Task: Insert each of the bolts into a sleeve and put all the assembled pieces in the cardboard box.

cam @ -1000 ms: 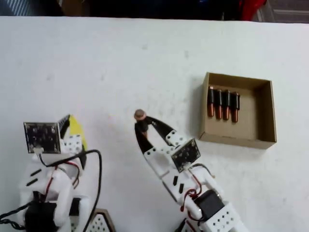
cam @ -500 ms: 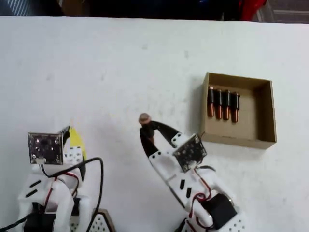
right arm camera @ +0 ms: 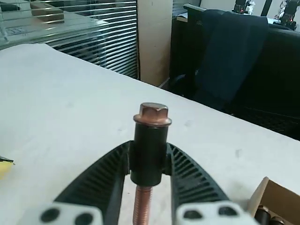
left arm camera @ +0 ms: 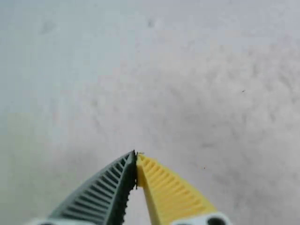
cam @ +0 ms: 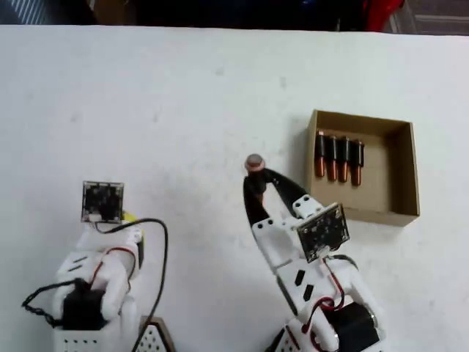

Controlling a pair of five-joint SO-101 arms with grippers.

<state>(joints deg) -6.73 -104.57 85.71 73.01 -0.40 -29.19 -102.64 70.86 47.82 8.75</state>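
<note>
My right gripper (cam: 256,189) is shut on an assembled piece, a copper bolt (right arm camera: 152,116) pushed through a black sleeve (right arm camera: 149,154), held upright just left of the cardboard box (cam: 402,158). From above the bolt head (cam: 253,162) shows as a round copper cap. Several assembled pieces (cam: 338,158) lie side by side in the left half of the box. My left gripper (left arm camera: 136,161) is shut, with nothing between its grey and yellow fingers, low over the bare table at the front left (cam: 130,218).
The white table (cam: 183,95) stretches wide behind both arms. A corner of the box (right arm camera: 274,206) shows in the right wrist view. Dark chairs and window blinds stand beyond the table's far edge.
My right gripper has carried the bolt-and-sleeve piece to the right, nearer the box. The left arm has swung right and drawn back toward its base.
</note>
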